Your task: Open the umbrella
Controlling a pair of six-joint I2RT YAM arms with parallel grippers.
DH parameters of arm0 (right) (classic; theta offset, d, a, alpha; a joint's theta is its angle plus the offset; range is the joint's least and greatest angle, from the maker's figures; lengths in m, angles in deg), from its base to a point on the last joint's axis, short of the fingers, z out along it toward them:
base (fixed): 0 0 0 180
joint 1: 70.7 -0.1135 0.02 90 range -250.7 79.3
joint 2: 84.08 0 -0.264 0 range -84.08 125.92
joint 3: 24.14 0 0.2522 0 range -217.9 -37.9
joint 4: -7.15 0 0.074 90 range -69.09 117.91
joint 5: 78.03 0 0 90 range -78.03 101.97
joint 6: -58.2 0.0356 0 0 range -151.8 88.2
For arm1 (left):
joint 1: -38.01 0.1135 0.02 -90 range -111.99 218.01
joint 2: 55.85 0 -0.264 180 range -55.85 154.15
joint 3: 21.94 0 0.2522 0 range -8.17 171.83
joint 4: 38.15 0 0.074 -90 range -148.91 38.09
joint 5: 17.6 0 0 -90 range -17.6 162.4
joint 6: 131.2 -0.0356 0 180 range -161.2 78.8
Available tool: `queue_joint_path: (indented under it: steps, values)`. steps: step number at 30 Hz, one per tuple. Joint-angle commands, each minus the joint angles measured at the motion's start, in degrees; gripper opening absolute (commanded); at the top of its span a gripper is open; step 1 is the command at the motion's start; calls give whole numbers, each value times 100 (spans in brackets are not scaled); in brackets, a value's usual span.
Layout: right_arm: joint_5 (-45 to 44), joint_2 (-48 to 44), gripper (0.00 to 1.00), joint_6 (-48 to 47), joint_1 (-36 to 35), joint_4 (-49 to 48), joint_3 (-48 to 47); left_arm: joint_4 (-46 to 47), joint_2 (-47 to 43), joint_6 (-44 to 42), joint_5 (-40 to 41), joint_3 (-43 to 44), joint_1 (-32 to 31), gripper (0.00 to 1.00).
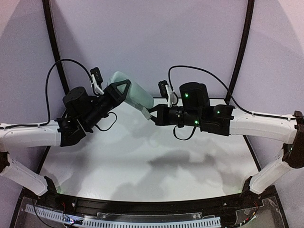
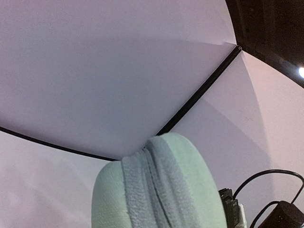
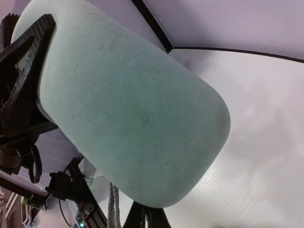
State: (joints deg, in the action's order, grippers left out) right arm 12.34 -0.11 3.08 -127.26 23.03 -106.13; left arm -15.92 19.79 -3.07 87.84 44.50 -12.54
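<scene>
Top external: left jaws are gripping the case, part open; right jaws are pinching shut at its lower-right end, catch unclear. Pulling now may be twisting the case loose.

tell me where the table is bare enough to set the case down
Bare: the wide middle of the table, bordered by the left arm, the right arm and the near rail. Crowded: the far middle, where the left pincer holds the case in the air and the right pincer meets its end.
</scene>
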Motion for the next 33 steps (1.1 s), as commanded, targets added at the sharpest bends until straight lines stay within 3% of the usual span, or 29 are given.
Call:
queue_joint_path:
  steps: [1, 4, 8, 10, 20, 23, 33]
  values:
    - [-2119, 57, 0, -48, 538, 951, 296, 309, -1040, 375, 85, -96, 30, 1]
    - [-1762, 8, 0, -68, 540, 745, 504, 152, -1145, 456, 544, -136, 32, 1]
    - [-624, -3, 0, -99, 529, -36, 991, 6, -1114, 457, 1210, -52, 32, 1]
    - [-496, 93, 0, -32, 519, 167, 941, 151, -1038, 295, 1507, -6, 31, 1]
    - [-1394, -12, 0, 192, 611, 1184, 936, 109, -859, -412, 2158, 444, 27, 1]
    - [-1547, -105, 0, 70, 710, 991, 1061, -84, -962, -383, 1685, 474, 33, 1]
    - [-2043, -536, 0, -1508, 1266, -96, 1122, -3133, -1153, 192, -299, 1158, 68, 1]
